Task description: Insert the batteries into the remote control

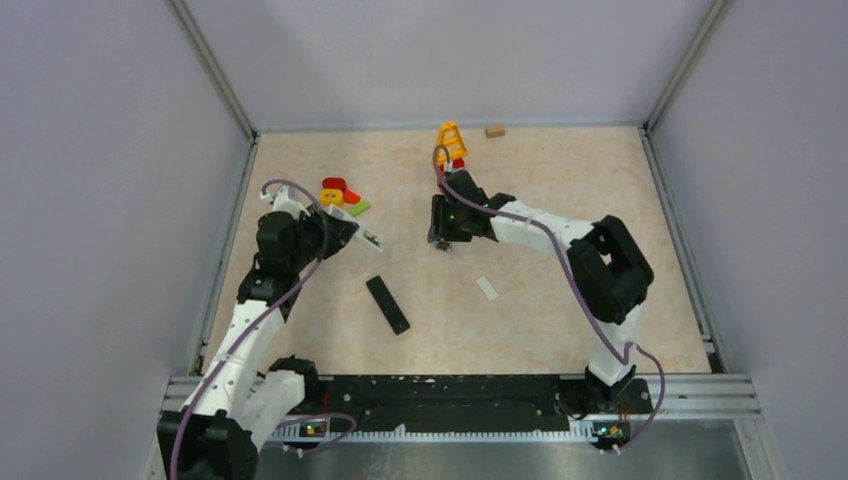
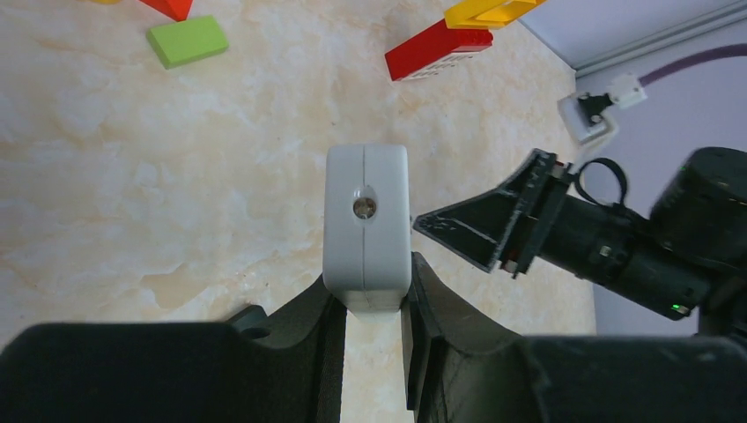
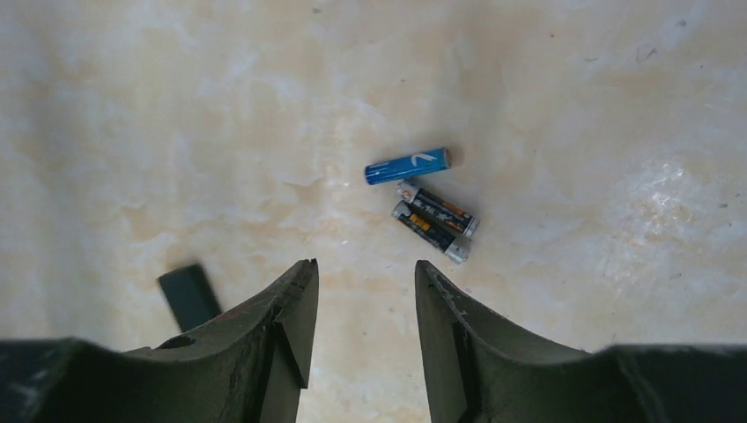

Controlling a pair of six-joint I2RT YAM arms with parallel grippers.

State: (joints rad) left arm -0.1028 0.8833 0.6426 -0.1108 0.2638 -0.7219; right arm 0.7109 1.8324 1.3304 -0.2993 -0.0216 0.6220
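Observation:
My left gripper (image 2: 370, 284) is shut on the end of a white remote (image 2: 366, 225) and holds it above the table; both show in the top view (image 1: 352, 228) at the left. Three batteries lie together on the table: one blue (image 3: 408, 166) and two dark ones (image 3: 434, 220) side by side. My right gripper (image 3: 363, 273) is open and empty, hovering just short of them. In the top view the right gripper (image 1: 441, 243) covers the batteries. It also shows in the left wrist view (image 2: 493, 231), to the right of the white remote.
A black remote (image 1: 388, 304) lies mid-table; its end shows in the right wrist view (image 3: 188, 295). A small white strip (image 1: 487, 288) lies to its right. Coloured toy blocks (image 1: 340, 193), a yellow toy (image 1: 451, 142) and a wooden block (image 1: 495, 130) sit farther back.

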